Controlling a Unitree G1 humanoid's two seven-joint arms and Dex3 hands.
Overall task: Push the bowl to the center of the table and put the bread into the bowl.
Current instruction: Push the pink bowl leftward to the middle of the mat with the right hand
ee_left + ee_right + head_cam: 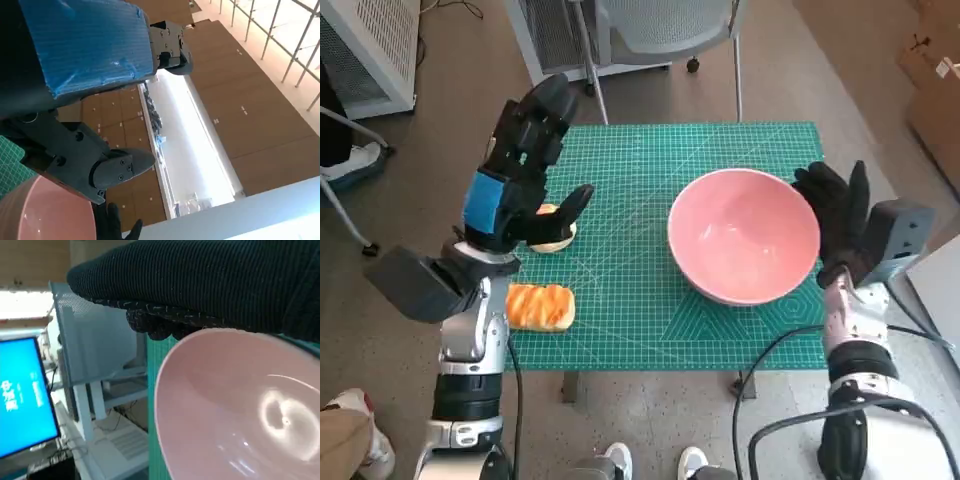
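A large pink bowl sits on the right half of the green cutting mat. My gloved right hand is flat against the bowl's right outer side, fingers up. The right wrist view shows the bowl just under the glove. A golden bread piece lies near the mat's front left corner. A second pale bread piece lies under my left hand, which hovers raised over the mat's left side with fingers spread and nothing in it. The left wrist view shows part of the bowl, the mat and the room beyond.
A grey chair stands behind the table. A white cabinet is at the far left. A person's shoes show at the table's front edge. Cables hang along my right arm.
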